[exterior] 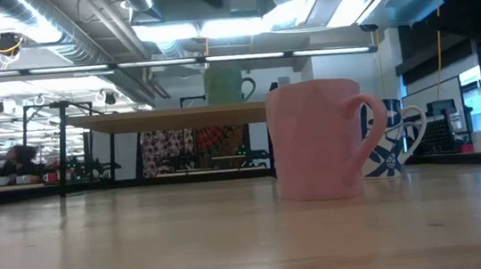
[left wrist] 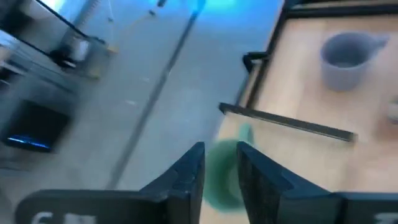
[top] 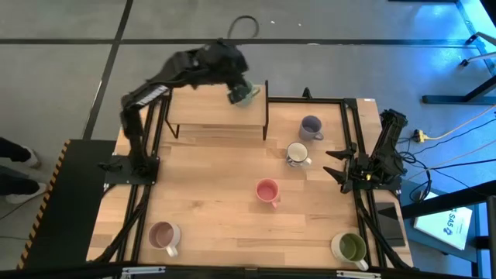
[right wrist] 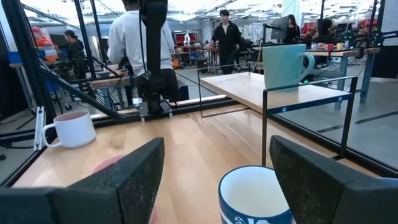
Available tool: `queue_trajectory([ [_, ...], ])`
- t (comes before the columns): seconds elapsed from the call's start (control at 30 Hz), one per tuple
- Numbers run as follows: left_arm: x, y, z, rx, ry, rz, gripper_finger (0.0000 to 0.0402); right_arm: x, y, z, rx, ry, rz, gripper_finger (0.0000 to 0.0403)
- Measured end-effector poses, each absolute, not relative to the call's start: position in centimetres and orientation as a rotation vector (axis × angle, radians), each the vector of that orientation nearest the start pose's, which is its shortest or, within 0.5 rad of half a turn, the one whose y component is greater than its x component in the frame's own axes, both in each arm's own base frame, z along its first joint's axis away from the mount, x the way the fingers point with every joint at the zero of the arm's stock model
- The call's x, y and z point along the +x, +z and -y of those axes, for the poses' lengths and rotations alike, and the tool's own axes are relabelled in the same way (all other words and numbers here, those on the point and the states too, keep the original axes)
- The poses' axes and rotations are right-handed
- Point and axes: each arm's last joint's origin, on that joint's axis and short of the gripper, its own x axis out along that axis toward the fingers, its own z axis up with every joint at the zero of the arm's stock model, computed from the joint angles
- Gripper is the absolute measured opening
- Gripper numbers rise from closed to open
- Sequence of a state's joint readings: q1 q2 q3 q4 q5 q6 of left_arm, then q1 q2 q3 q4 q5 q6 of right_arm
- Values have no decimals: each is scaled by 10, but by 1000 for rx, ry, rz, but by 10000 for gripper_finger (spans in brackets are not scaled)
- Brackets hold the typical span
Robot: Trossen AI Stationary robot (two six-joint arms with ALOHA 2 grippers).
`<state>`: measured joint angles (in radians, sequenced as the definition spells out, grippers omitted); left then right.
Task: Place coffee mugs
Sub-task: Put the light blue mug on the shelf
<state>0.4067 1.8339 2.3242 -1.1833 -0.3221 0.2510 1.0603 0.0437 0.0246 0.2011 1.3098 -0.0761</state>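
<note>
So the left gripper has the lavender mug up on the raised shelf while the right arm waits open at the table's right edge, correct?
Not quite. The mug on the raised shelf at the left gripper is the mint green mug, not the lavender mug, which stands on the table below; the high view shows this. The right gripper does wait open at the right edge.

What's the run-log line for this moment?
left gripper: above green mug at shelf | right gripper: open, parked at table's right | five mugs on table
</note>
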Motion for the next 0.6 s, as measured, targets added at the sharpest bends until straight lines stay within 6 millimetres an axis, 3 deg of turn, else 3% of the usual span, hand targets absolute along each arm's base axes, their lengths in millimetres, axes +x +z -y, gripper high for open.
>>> queue_trajectory([
  [0.13, 281, 470, -141, 30, 544, -833, 13, 62, 184, -53, 90, -251, 58, 282],
  [0.23, 267, 459, -141, -17, 565, -895, 4, 62, 184, -53, 91, -251, 58, 282],
  [0.6, 284, 361, -153, -139, 515, -1008, 1, 62, 183, -53, 83, -259, 54, 282],
])
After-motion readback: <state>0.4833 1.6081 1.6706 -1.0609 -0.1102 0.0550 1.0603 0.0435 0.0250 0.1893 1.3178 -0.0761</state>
